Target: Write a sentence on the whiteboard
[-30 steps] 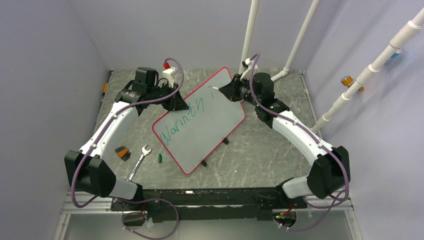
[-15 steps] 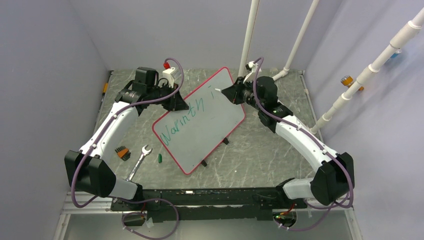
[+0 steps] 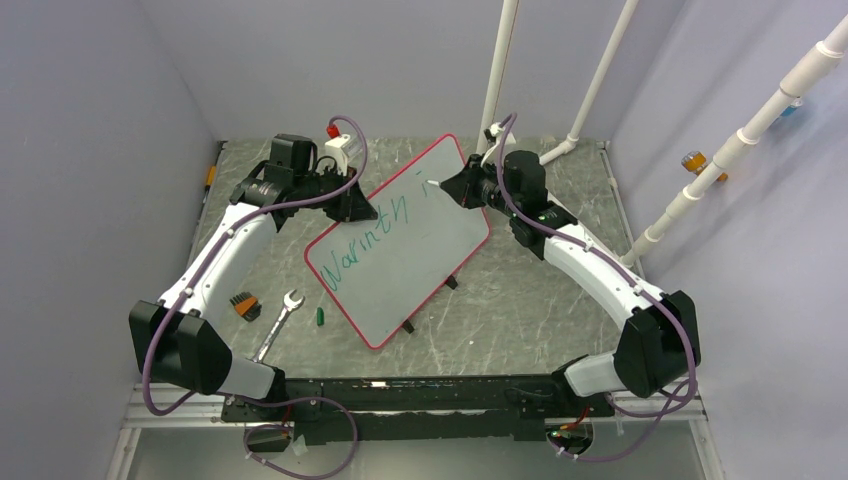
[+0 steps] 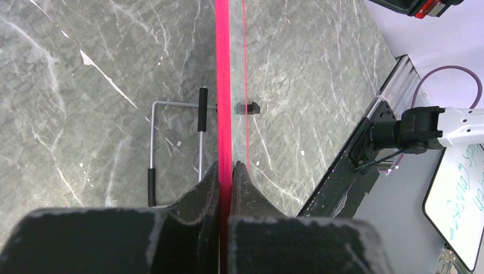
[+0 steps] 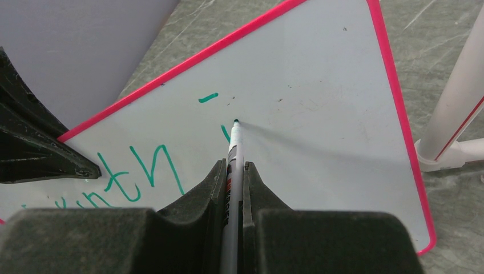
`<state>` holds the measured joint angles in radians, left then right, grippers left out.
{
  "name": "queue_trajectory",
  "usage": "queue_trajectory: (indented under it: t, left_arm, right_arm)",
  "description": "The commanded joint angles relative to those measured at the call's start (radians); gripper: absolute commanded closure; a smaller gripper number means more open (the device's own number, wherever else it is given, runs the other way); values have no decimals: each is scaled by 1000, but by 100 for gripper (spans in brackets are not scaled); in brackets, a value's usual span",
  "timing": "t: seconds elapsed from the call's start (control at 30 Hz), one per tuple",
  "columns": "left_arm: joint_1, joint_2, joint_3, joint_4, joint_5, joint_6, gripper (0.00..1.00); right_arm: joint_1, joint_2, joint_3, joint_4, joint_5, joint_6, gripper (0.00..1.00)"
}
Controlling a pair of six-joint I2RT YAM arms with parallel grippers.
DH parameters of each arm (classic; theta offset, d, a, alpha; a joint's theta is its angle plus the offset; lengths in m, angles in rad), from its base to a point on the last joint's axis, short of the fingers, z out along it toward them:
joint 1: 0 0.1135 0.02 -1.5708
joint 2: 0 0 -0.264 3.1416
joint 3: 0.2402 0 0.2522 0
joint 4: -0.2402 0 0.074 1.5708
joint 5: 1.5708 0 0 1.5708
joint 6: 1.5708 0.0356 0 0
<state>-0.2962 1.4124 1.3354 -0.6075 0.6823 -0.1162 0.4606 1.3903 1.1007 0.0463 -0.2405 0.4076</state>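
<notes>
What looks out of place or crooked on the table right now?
The whiteboard sits skewed, at a diagonal to the table edges, so its green lettering runs slantwise. Left of it, a wrench, a small green piece and a black-and-orange block lie loose. Nothing looks spilled or broken.

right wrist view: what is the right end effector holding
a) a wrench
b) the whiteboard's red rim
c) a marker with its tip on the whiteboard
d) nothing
c: the right end effector is shut on a marker, and the marker's tip meets the whiteboard surface.
</notes>
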Motion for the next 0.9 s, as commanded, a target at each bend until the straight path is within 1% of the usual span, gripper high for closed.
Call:
queue_trajectory:
  t: [0.0, 0.4, 0.87]
  left_arm:
    - [-31, 0, -23, -4, -38, 142, 100]
    - [-31, -1, -25, -3, -38, 142, 100]
    - [-30, -1, -25, -4, -36, 142, 100]
  right_arm:
    - [-4, 6, 14, 31, 11, -10, 100]
    - [-4, -24, -108, 57, 1, 19, 100]
    - [-4, -8, -9, 32, -23, 29, 100]
